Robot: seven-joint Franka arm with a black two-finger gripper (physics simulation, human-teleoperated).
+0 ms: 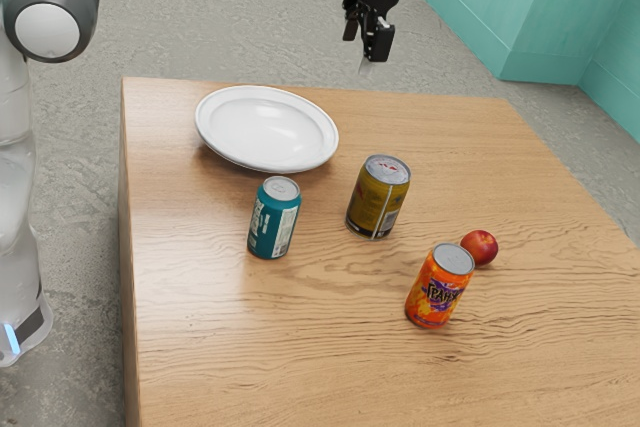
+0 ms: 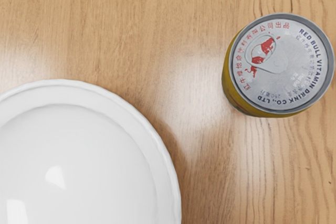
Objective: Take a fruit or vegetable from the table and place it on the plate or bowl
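Gripper (image 1: 368, 45) hangs top centre, jaws apart, empty. The apple (image 1: 479, 246) sits at centre right, just beside the orange can (image 1: 438, 287), well apart from the plate (image 1: 266, 127). Looks light, firm, smooth and rolly, so I'd pinch it across its widest part from above.
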